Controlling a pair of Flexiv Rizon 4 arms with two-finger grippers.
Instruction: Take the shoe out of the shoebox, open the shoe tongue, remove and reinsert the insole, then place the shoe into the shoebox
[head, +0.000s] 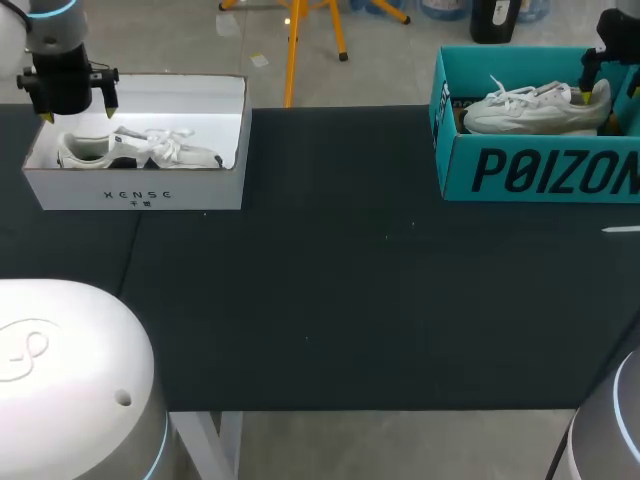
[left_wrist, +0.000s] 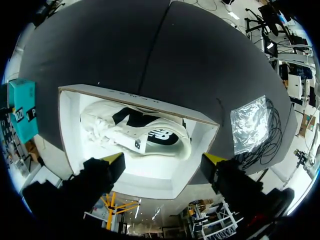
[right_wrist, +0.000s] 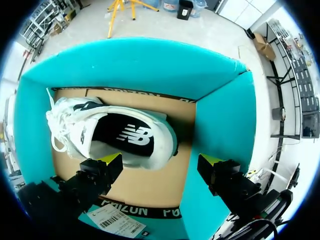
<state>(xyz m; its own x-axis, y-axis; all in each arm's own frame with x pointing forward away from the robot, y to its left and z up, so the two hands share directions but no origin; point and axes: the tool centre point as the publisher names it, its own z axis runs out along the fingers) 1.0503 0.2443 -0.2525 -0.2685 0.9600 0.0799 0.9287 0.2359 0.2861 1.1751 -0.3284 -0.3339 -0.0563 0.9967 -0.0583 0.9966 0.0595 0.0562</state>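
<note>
While both hang spread | left pincer (head: 77, 110) over shoe (head: 150, 152) in far-left white shoebox (head: 140, 195) | right pincer (right_wrist: 160, 160) over second shoe (head: 530, 110) in far-right teal shoebox (head: 540, 170) | risk: a descent may snag laces (right_wrist: 52, 135), dragging the box.

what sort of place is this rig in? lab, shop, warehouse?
Probably a robotics lab test bench: a dark table with a white shoebox and a teal shoebox set out on it, and the left hand and right hand open over them.

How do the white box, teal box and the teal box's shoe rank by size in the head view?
1-2. white box and teal box: about alike; teal is cut off.
3. shoe.
</note>
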